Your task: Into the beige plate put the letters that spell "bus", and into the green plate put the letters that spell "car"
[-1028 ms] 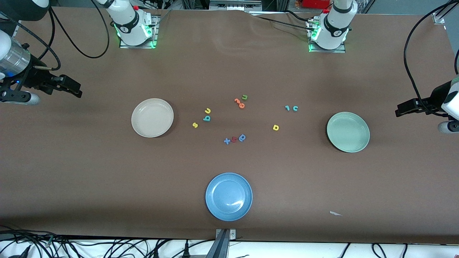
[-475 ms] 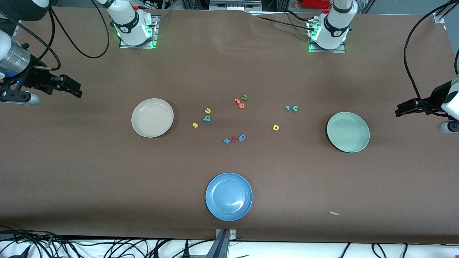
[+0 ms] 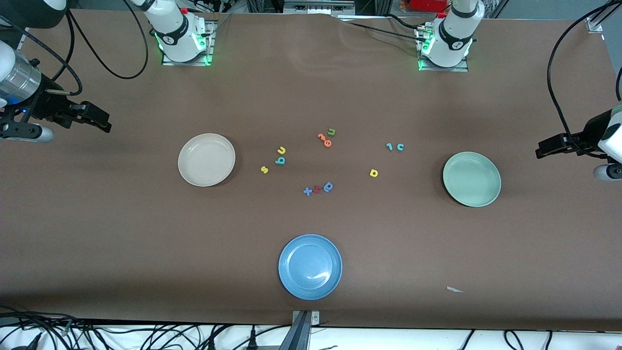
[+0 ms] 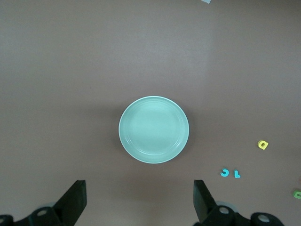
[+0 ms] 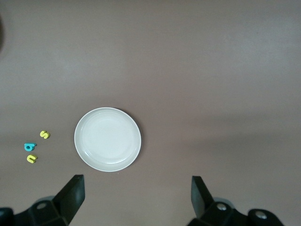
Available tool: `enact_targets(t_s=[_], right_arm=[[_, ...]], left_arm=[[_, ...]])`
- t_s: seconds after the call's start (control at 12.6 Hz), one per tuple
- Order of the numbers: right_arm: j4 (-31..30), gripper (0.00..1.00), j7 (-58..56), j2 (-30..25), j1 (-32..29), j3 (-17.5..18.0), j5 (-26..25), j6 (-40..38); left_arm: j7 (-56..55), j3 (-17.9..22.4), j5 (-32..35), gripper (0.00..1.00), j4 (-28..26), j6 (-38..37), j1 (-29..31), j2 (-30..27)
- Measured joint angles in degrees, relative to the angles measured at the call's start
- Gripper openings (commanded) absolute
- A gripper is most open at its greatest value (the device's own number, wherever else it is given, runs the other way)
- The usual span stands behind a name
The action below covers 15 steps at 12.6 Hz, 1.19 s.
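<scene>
The beige plate [image 3: 206,160] [image 5: 107,139] lies empty toward the right arm's end. Beside it lie the yellow u [image 3: 281,150], teal b [image 3: 280,160] and yellow s [image 3: 264,169]. The green plate [image 3: 472,179] [image 4: 154,136] lies empty toward the left arm's end. Near it are the teal r [image 3: 389,146], teal c [image 3: 400,147] and yellow a [image 3: 373,173]. My right gripper [image 3: 99,121] [image 5: 136,200] hangs open and empty over the table's right-arm end. My left gripper [image 3: 542,149] [image 4: 139,202] hangs open and empty over the left-arm end.
A blue plate [image 3: 310,266] sits near the front camera's edge of the table. Orange letters [image 3: 324,140] and a green u [image 3: 332,131] lie mid-table; a blue x [image 3: 307,191], a red letter [image 3: 317,189] and a blue a [image 3: 328,186] lie nearer the camera.
</scene>
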Motion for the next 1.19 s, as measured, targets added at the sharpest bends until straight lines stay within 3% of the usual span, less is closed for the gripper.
enact_targets(t_s=[0.55,0.87,1.19], right_arm=[[0.00,1.00,0.06,0.00,0.00,0.00,0.00,0.00],[0.00,1.00,0.05,0.05,0.34,0.81,0.00,-1.13],[-0.12,1.00,6.07,2.44,6.15,1.63,-0.06,-1.19]], left_arm=[[-1.58,-0.34,0.00,1.00,-0.49,-0.03,-0.36,0.00],[-8.12,-2.99,-0.01,1.00,-2.69,-0.05,-1.22,0.12],[-13.27,-5.95,-1.63,1.00,-4.78,0.22,-1.32,1.12]])
